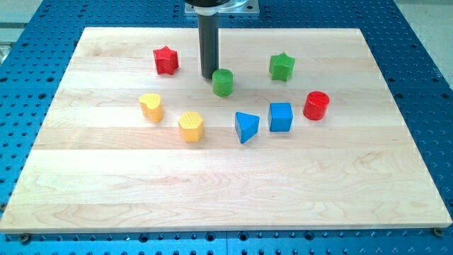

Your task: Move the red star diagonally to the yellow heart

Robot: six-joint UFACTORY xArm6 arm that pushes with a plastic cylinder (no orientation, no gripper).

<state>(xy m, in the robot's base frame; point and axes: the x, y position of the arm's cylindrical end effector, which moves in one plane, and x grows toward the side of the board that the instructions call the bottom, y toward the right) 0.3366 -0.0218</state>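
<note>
The red star (165, 60) lies on the wooden board (106, 184) at the view's upper left. The yellow heart (151, 107) lies below it and slightly to the left, apart from it. A second yellow block (191, 126), which looks like a hexagon, sits to the lower right of the heart. My tip (209, 76) rests on the board to the right of the red star, with a gap between them. It stands just left of the green cylinder (223, 82), close to it or touching it.
A green star (282, 66) lies at the upper right. A red cylinder (316, 105), a blue cube (281, 117) and a blue triangle (246, 127) lie right of centre. A blue perforated table (425, 42) surrounds the board.
</note>
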